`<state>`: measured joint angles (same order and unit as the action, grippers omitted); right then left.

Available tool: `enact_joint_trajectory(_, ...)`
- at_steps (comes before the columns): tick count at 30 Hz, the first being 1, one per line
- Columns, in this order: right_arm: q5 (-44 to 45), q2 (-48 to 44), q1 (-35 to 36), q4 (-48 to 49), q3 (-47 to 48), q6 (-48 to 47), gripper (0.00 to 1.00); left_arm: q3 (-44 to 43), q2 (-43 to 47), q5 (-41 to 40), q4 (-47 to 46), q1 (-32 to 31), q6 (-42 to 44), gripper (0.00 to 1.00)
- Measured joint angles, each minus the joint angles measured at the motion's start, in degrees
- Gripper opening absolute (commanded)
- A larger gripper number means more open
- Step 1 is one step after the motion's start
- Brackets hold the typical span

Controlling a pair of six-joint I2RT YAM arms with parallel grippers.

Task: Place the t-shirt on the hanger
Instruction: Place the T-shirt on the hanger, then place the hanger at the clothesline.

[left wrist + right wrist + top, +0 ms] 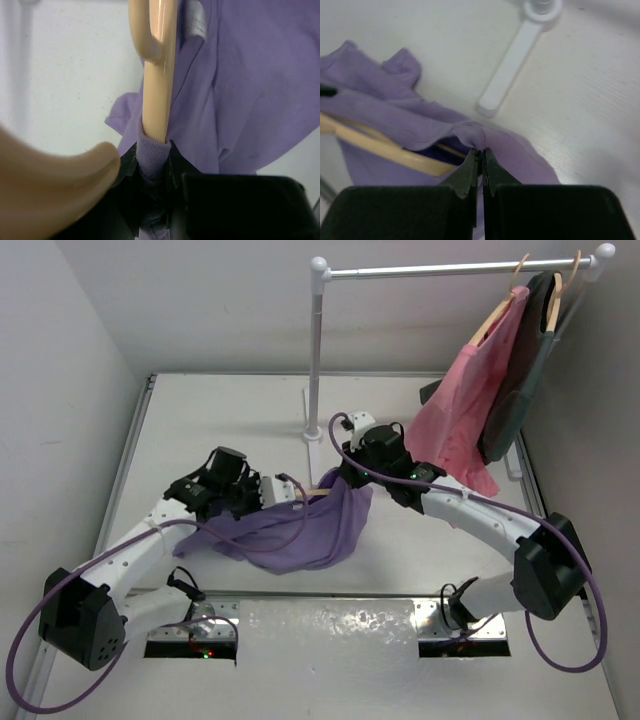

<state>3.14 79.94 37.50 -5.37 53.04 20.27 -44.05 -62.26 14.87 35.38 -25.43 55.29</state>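
Observation:
The lavender t-shirt [300,532] hangs bunched between my two grippers just above the table. The tan wooden hanger [312,492] shows only as a short piece at the shirt's top edge. In the left wrist view the hanger's arm [159,70] runs down into the ribbed collar [150,152], and my left gripper [152,161] is shut on that collar and the hanger arm inside it. A blurred tan hanger part [50,190] fills the near left. My right gripper [481,150] is shut on the t-shirt's collar edge [470,132], with the hanger [385,146] inside the opening.
A white clothes rack stands at the back: pole [316,350], top rail [450,270]. A pink garment [465,410] and a dark grey garment [520,390] hang on wooden hangers at its right end. The rack's foot [512,65] lies just beyond the right gripper.

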Motion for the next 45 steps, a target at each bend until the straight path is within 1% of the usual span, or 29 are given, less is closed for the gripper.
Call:
enact_joint_trajectory(1, -2.32, 0.26, 0.24, 0.92, 0.04, -0.94, 0.01, -0.87, -0.44, 0.59, 0.02, 0.0, -0.37, 0.0)
enact_joint_trajectory(2, -4.94, 0.35, 0.28, 1.25, 0.04, -1.64, 0.09, -1.68, -0.72, 1.36, -0.02, 0.0, -0.7, 0.0)
enact_joint_trajectory(3, -8.22, 0.39, 0.26, 1.57, 0.02, -2.43, 0.24, -2.36, -0.87, 2.29, -0.02, 0.02, -1.03, 0.0)
enact_joint_trajectory(4, -9.84, 0.39, 0.26, 1.79, 0.02, -3.02, 0.24, -2.93, -0.92, 3.26, -0.07, 0.02, -1.22, 0.0)
enact_joint_trajectory(5, -13.86, 0.39, 0.24, 2.1, 0.02, -4.35, 0.37, -3.5, -0.92, 4.7, -0.04, 0.0, -1.4, 0.0)
enact_joint_trajectory(6, -16.11, 0.37, 0.24, 1.95, 0.04, -5.31, 0.54, -3.85, -0.92, 5.92, -0.02, 0.0, -1.38, 0.0)
enact_joint_trajectory(9, -21.49, 0.33, 0.2, -1.62, 0.98, -10.51, 0.66, -4.31, -0.92, 10.03, 0.87, 0.0, -0.5, 0.0)
enact_joint_trajectory(10, -22.91, 0.24, 0.2, -3.69, 1.55, -12.68, 0.68, -4.35, -0.92, 11.26, 1.01, 0.0, -0.07, 0.0)
enact_joint_trajectory(16, -28.63, -0.42, 0.2, -13.94, 6.64, -23.78, 0.68, -4.37, -1.01, 15.72, 1.33, 0.0, 1.99, 0.0)
enact_joint_trajectory(19, -31.15, -0.42, 0.2, -16.06, 8.2, -27.43, 0.69, -4.37, -1.09, 16.98, 1.33, 0.0, 2.82, 0.0)
enact_joint_trajectory(22, -32.76, 0.2, 0.2, -15.82, 8.0, -29.29, 0.69, -4.39, -1.09, 18.18, 1.27, 0.0, 3.02, 0.0)
enact_joint_trajectory(26, -34.91, 3.98, 0.2, -15.45, 8.11, -30.67, 0.69, -4.39, -0.96, 19.37, 0.7, 0.0, 2.95, 0.0)
enact_joint_trajectory(29, -36.87, 8.2, 0.2, -15.34, 8.26, -30.75, 0.65, -4.39, -0.83, 19.37, 0.37, 0.0, 2.95, 0.0)
enact_joint_trajectory(32, -38.36, 9.79, -0.02, -13.57, 8.11, -29.29, 0.46, -4.39, -0.87, 18.86, 1.03, 0.28, 1.97, 0.0)
enact_joint_trajectory(33, -38.62, 9.81, -0.02, -12.48, 7.89, -28.76, 0.38, -4.39, -0.9, 18.95, 0.85, 0.33, 1.36, 0.0)
enact_joint_trajectory(35, -39.26, 9.66, 0.02, -9.35, 6.8, -26.99, 0.27, -4.61, -1.31, 19.28, 0.68, 0.37, 0.2, 0.0)
enact_joint_trajectory(36, -39.65, 9.6, 0.02, -8.11, 6.08, -26.36, 0.18, -4.76, -1.66, 19.23, 0.57, 0.39, -0.13, 0.0)
enact_joint_trajectory(39, -41.77, 9.22, 0.26, -7.34, 4.39, -27.28, 0.0, -5.14, -2.93, 19.47, 0.76, 0.72, 0.07, 0.0)
enact_joint_trajectory(45, -42.51, 4.63, 0.87, -6.67, 0.37, -28.41, 0.0, -5.57, -3.87, 22.99, 1.77, 0.57, 1.84, 0.0)
